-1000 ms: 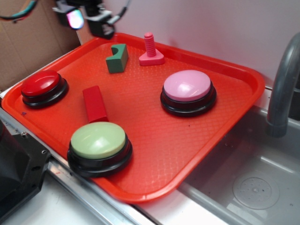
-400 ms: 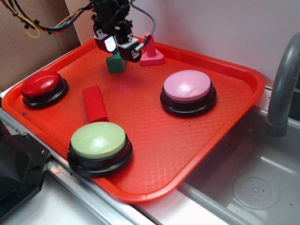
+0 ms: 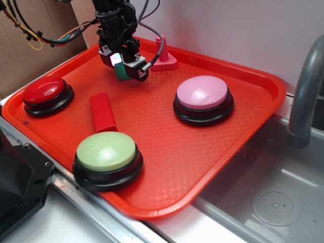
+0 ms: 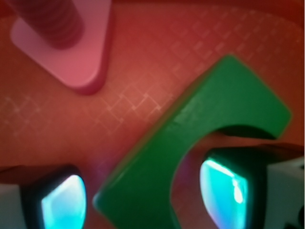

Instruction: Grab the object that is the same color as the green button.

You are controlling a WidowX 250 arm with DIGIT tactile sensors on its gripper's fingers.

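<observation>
The dark green notched block (image 3: 120,73) lies on the red tray (image 3: 167,131) near its back left, mostly covered by my gripper (image 3: 124,65). In the wrist view the block (image 4: 190,138) fills the lower middle, and my gripper (image 4: 143,198) is open with one lit fingertip (image 4: 62,200) to the left of the block's near end and the other fingertip (image 4: 224,188) sitting in its curved notch. There is a gap between each pad and the block. The pale-green dome button (image 3: 106,152) sits at the tray's front left.
A pink bolt-shaped piece (image 3: 163,55) stands just right of the gripper and shows in the wrist view (image 4: 66,38). A red rectangular block (image 3: 102,112), a red button (image 3: 46,93) and a pink button (image 3: 202,98) are on the tray. A sink (image 3: 268,197) and grey tap (image 3: 304,96) are to the right.
My gripper came from above the tray's back left corner and has lowered onto the green block, now straddling it. The block has not visibly moved.
</observation>
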